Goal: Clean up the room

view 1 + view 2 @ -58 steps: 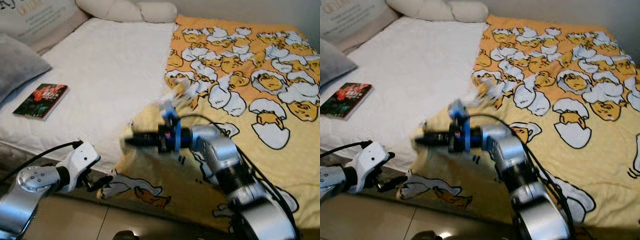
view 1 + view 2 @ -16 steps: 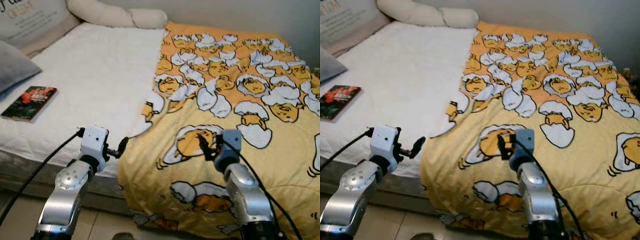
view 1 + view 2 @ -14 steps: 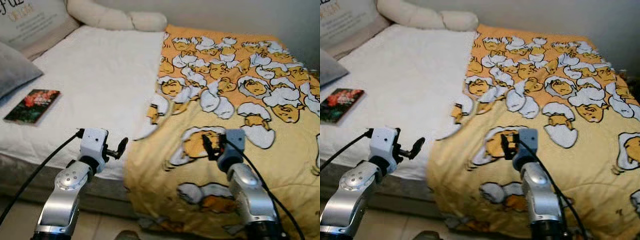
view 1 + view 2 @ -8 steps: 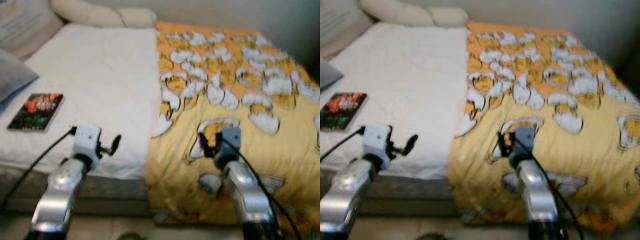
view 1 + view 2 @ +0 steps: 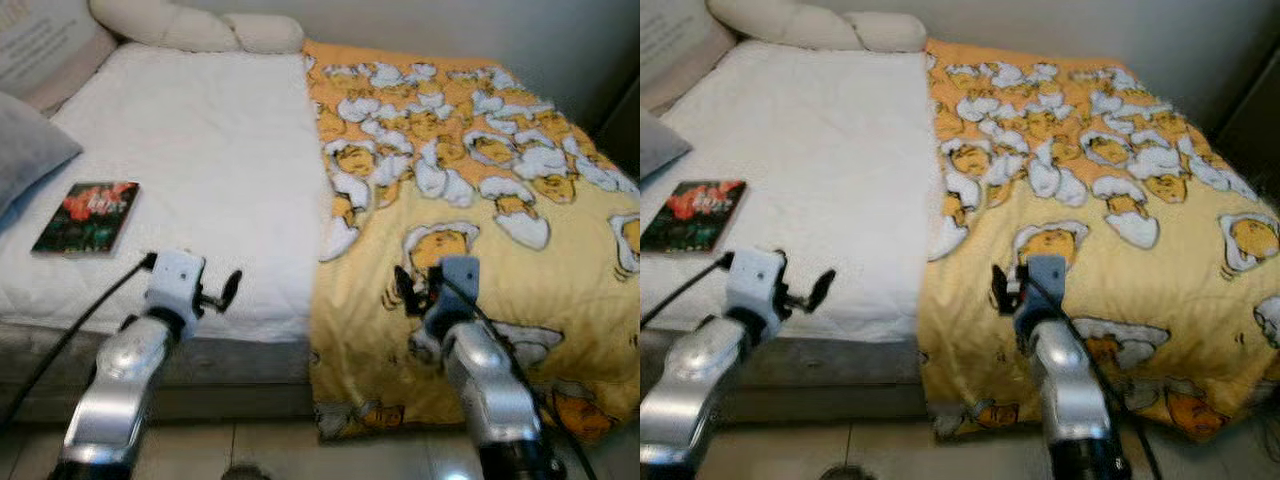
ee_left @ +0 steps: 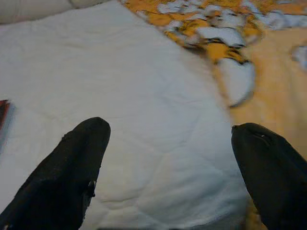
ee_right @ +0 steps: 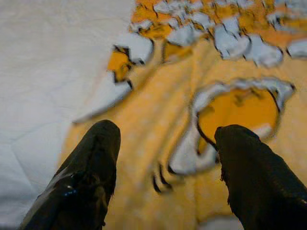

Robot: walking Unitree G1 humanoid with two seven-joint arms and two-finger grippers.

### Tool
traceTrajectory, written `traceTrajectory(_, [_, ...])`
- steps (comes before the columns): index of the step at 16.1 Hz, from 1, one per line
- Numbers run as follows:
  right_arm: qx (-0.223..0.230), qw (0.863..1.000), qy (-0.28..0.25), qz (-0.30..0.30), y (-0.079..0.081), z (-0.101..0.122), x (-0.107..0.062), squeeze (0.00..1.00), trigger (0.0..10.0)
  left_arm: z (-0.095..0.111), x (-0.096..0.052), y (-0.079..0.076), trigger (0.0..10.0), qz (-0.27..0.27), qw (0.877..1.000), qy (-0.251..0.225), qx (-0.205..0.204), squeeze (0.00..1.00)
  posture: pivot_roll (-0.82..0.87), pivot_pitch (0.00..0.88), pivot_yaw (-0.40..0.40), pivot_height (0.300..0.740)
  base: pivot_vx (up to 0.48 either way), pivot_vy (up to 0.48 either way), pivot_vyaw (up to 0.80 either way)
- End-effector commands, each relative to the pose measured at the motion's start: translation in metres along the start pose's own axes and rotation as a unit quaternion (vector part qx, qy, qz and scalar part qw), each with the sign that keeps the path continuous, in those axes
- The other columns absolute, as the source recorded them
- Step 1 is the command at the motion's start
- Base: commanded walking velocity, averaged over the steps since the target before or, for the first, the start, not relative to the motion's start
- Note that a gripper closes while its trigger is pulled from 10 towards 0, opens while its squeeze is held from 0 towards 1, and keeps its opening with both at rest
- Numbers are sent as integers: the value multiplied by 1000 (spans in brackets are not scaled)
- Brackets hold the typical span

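Starting at our far left, a grey pillow [image 5: 30, 150] and a book [image 5: 87, 216] with a dark, partly red cover lie on the bare white mattress [image 5: 210, 160], the book well off to the outer side of our left gripper [image 5: 222, 292] and a little ahead of it. That gripper hovers over the near edge of the mattress with its fingers spread apart and nothing between them, which the left wrist view confirms, white sheet showing between the two black fingers [image 6: 67, 177]. Just beyond it, toward our right, runs the long edge of the yellow blanket [image 5: 480, 240] printed with egg characters, which covers the right part of the bed and hangs over the foot. Our right gripper [image 5: 412, 289] hovers above that blanket, near its free edge, likewise spread open and empty, the printed cloth visible between its fingers [image 7: 91, 167]. We judge the blanket to be already straightened on the right part of the bed, and both grippers have let go of it. If it needed more straightening, we should bring each gripper down onto the blanket's free edge, one near the foot and one further up, pinch only the blanket and not the sheet below, and draw it sideways evenly so that it does not bunch. The book lies clear of the blanket, so we need not lift it away first.
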State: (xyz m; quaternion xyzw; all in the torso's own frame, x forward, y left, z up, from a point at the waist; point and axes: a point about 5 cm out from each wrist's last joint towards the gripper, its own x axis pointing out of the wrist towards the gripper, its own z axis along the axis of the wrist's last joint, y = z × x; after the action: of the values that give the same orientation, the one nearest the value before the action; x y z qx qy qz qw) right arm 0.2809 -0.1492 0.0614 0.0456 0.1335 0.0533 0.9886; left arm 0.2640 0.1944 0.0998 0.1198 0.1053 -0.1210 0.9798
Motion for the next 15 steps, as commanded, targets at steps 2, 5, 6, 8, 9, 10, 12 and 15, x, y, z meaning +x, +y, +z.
traceTrajectory(2, [16,1000,2,19,1,3,2,0,10000,3,2,4,10000,4,1000,-3,6,0,145,0,-56,740,0,0,0])
traceTrajectory(5, [8,1000,6,30,3,3,3,0,10000,4,3,5,10000,0,1000,-4,2,0,143,0,-50,740,0,0,0])
traceTrajectory(6, [8,999,7,31,3,3,3,0,10000,4,3,5,10000,0,1000,-4,2,0,142,0,-49,740,0,0,0])
traceTrajectory(8, [17,999,13,40,5,2,6,0,10000,6,5,7,10000,-4,1000,-6,3,0,149,0,-45,740,308,0,800])
traceTrajectory(9, [19,999,14,41,6,2,6,0,10000,6,4,7,10000,-4,1000,-6,4,0,151,0,-44,740,311,0,800])
traceTrajectory(10, [26,998,15,46,7,2,7,0,10000,6,4,8,10000,-5,1000,-5,5,0,153,0,-41,740,311,0,0])
traceTrajectory(12, [15,998,21,51,3,4,13,0,10000,5,2,12,10000,-7,1000,-2,10,0,152,0,-30,740,315,0,0])
traceTrajectory(15, [9,998,20,53,-2,9,17,0,10000,5,2,16,10000,-5,1000,0,13,0,150,0,-29,740,317,0,0])
